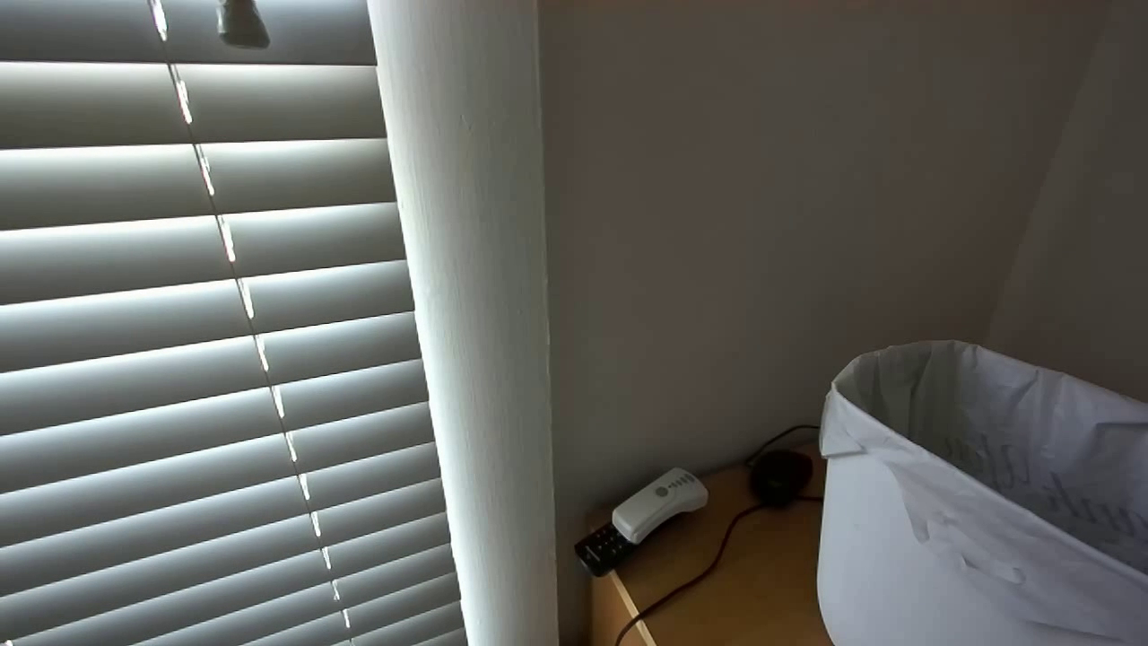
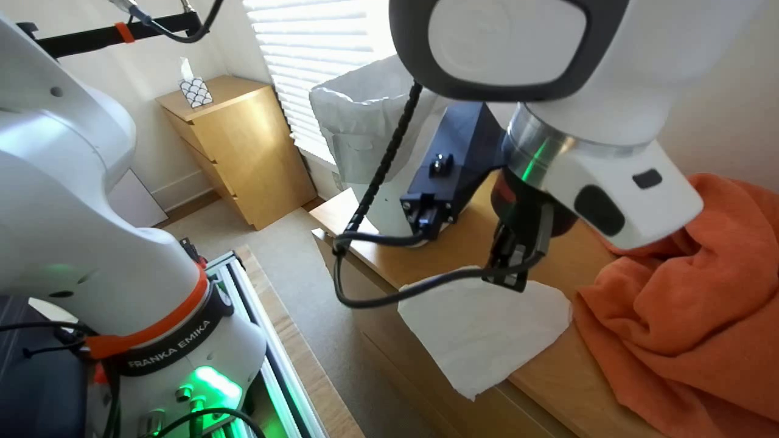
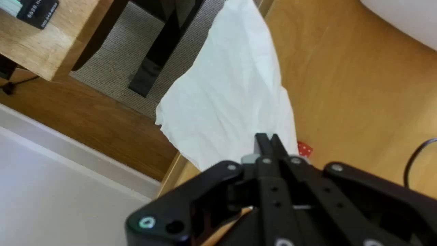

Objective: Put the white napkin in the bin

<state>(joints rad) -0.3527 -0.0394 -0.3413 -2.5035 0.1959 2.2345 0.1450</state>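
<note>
The gripper (image 3: 269,137), jaws closed tip to tip, points down at the white napkin (image 3: 228,99), which spreads beneath the fingertips and reaches past the edge of the wooden tabletop (image 3: 348,89); I cannot tell from here whether any of it is pinched between them. The napkin sits just beside an orange cloth (image 2: 681,310) and well apart from the bag-lined white bin (image 2: 362,143), which stands farther along the same tabletop.

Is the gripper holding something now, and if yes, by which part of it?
It cannot be told for sure: the gripper looks shut and overlaps the napkin in the wrist view, but any pinch is hidden.
</note>
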